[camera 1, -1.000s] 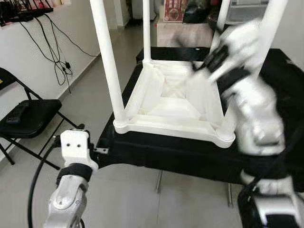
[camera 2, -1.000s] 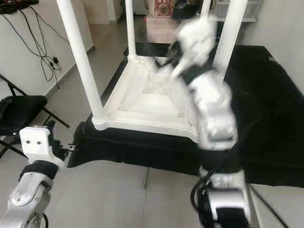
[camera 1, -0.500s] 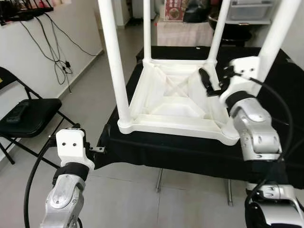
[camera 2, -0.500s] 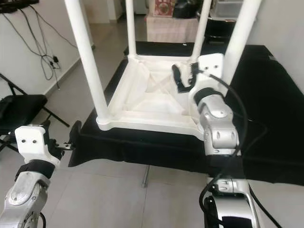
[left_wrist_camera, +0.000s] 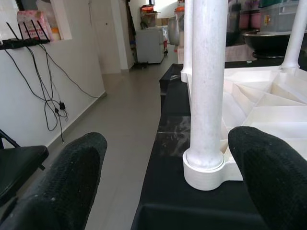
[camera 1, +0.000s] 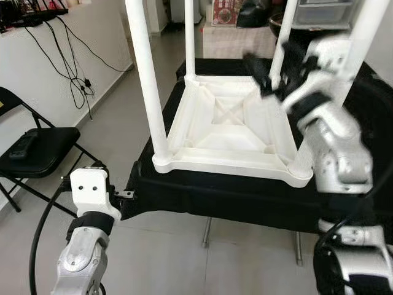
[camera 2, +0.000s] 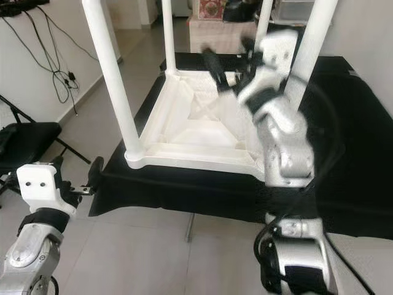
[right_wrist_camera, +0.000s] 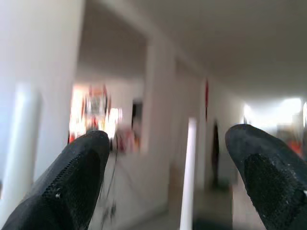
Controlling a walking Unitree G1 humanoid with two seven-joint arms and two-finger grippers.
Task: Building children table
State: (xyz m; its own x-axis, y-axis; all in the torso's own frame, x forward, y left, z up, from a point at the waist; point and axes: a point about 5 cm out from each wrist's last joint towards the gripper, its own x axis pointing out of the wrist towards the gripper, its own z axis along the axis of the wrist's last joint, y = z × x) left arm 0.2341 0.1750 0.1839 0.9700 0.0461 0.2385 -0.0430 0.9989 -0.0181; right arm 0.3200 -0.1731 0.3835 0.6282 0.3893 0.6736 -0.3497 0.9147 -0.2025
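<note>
Likely a home room, tiled floor (camera 1: 123,117), folding chair (camera 1: 34,150), wall cables (camera 1: 73,67), storage boxes (camera 1: 322,12)

The right gripper (camera 1: 270,70) is at about the same height as half a second ago, now blurred above the far part of the upturned white table (camera 1: 230,132), between its two far legs, where before it hung sharp over the near right corner. Its fingers (right_wrist_camera: 72,177) are spread apart. The right forearm now reaches up across the near right leg (camera 1: 356,55), covering its lower part
</note>
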